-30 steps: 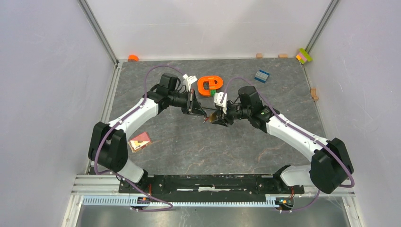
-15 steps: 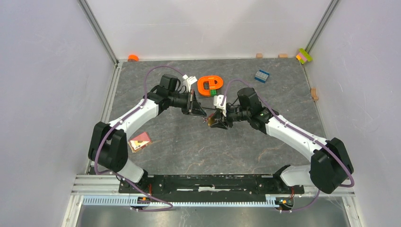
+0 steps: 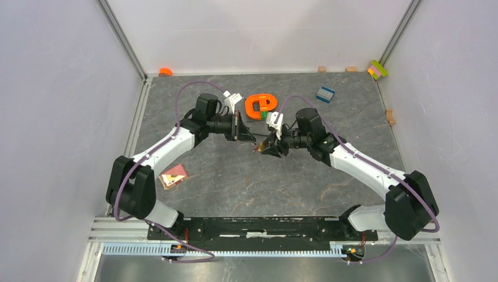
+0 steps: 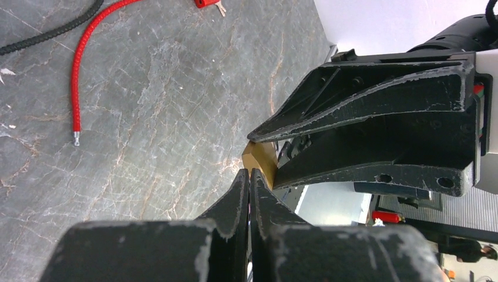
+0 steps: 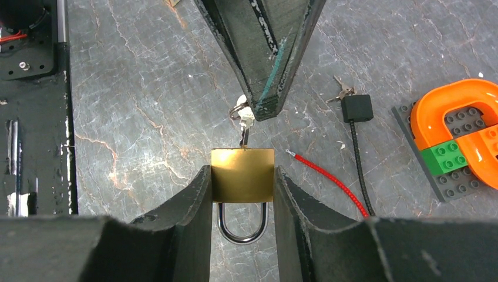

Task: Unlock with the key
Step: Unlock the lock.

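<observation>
Brass padlock (image 5: 242,175) at lower centre of the right wrist view, clamped by its sides between the right gripper (image 5: 242,171) fingers, shackle pointing down-frame. Key (image 5: 243,132) seated in its upper face, head free beside the closed left gripper (image 5: 265,106) just above. Further right on the grey table (image 5: 135,117): red cable (image 5: 329,179), black lock block (image 5: 357,108), orange brick piece (image 5: 464,111).

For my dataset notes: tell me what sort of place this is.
Probably a robot test cell in a lab. Plain white walls and metal rails box in a stone-patterned table. Two arms are bolted at its near edge, and toy bricks lie about as props.
</observation>
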`<control>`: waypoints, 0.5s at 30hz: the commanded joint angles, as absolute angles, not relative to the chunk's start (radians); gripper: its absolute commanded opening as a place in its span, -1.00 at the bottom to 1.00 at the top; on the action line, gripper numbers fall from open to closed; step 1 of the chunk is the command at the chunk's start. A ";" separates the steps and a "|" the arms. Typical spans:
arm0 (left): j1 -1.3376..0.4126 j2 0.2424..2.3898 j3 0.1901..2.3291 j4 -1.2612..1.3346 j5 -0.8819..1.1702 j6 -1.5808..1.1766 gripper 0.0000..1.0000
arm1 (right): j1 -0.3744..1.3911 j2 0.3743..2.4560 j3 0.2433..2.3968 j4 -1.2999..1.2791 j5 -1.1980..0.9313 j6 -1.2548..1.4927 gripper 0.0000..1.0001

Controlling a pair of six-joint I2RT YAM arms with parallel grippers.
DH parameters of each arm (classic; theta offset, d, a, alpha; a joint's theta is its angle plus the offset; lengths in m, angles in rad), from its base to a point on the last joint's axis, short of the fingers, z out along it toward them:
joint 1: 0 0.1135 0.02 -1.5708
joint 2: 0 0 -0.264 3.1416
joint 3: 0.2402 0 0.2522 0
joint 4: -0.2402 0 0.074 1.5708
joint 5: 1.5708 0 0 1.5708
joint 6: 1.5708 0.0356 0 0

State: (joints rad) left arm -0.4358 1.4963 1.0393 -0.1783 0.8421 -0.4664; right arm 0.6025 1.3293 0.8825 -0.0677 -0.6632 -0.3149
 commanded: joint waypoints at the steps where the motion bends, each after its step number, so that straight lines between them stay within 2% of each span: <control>1: -0.451 1.476 1.011 -0.143 0.863 -0.498 -0.96 | 0.585 1.321 0.888 0.157 -0.686 -0.237 -1.00; 15: -0.427 1.464 0.954 -0.023 0.910 -0.592 -0.96 | 0.555 1.278 0.719 0.356 -0.763 -0.241 -1.00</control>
